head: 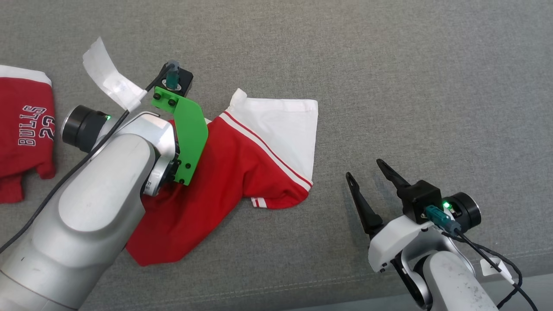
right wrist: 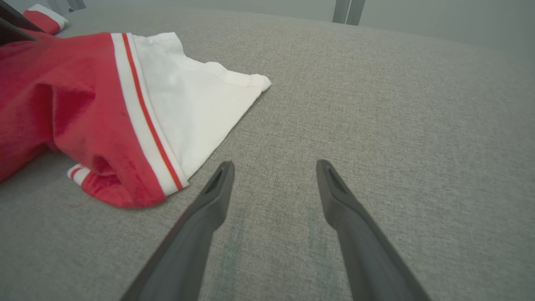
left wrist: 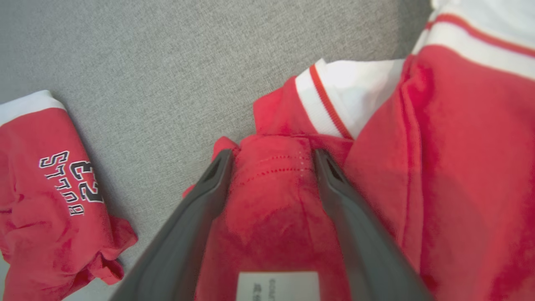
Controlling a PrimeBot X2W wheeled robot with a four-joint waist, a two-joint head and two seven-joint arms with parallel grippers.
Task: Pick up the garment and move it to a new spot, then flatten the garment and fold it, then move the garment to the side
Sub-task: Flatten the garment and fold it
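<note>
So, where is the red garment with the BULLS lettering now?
The BULLS garment lies at the head view's far left edge on the grey surface, apart from the red-and-white garment.

Grey woven tabletop (head: 410, 65) stretching wide, and there's the garment (head: 250, 160) lying on it, left of centre. It's red and rumpled, with a white panel spread flat toward the far right and white-and-red striped bands along the seam. Its left part is out of sight. Over at the far left, well apart, sits a second red garment (head: 21, 129), folded up, with a white band on its far edge and "BULLS 23" lettering showing. Faint greenish streaks (right wrist: 234, 234) mark the cloth on the near right, close to the tabletop's near edge.
</note>
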